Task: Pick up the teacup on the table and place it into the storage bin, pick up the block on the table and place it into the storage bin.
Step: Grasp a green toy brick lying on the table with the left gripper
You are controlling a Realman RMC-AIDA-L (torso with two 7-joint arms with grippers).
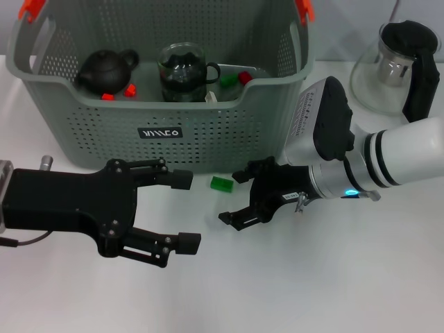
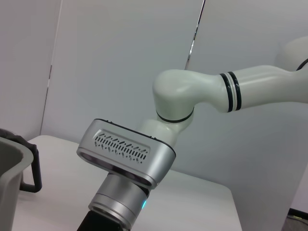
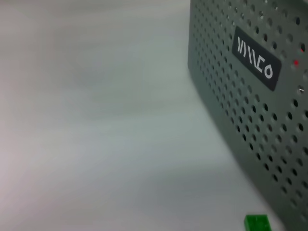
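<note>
Right end effector (image 1: 239, 196) open beside green block (image 1: 221, 184)

Bin (image 1: 229, 132): grey, perforated dot pattern, orange clips (image 1: 30, 8), black label (image 1: 159, 132) with white lettering. Block (image 1: 221, 184) on white table (image 1: 312, 277): green. In bin: dark brown teapot (image 1: 105, 69), clear glass cup (image 1: 184, 71) with black handle, red and green blocks (image 1: 236, 78). Grippers: both black; right arm (image 1: 409, 156) white with black bands.

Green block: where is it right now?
Head view: the green block lies on the table just in front of the bin, near its right end, close to the open right pincer.
</note>
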